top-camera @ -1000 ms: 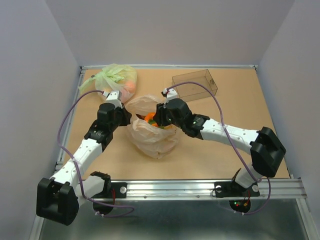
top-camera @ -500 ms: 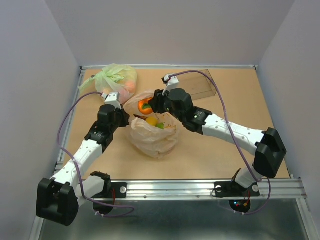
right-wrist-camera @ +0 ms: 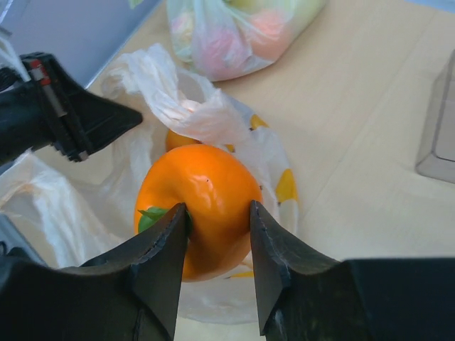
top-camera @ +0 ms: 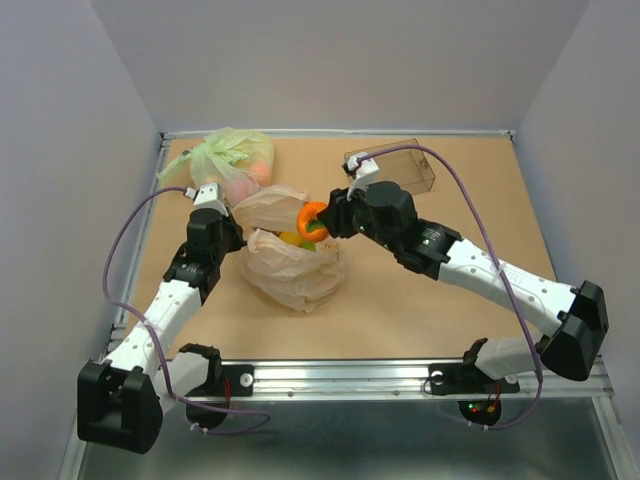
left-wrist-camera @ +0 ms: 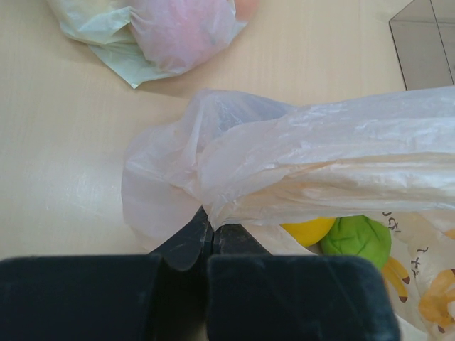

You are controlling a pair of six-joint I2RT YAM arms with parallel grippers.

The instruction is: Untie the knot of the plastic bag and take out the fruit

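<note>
Where the left gripper (left-wrist-camera: 211, 238) meets the plastic bag (left-wrist-camera: 320, 163), its jaws are closed on a fold of film at the near-left edge of the mouth, holding it open. Inside lie a yellow lemon (left-wrist-camera: 307, 229) and a green lime (left-wrist-camera: 355, 240). Above the mouth, the right gripper (right-wrist-camera: 217, 213) clamps the orange fruit (right-wrist-camera: 202, 185) across its middle, green cap by one finger. Glossy, hard and probably light, the fruit could slip, so a hold across the widest part suits it. The film looks thin, limp and clingy. The knot seems undone, though folds may hide it. Farther back sit the green bag (top-camera: 232, 155) and clear box (top-camera: 395, 165).
</note>
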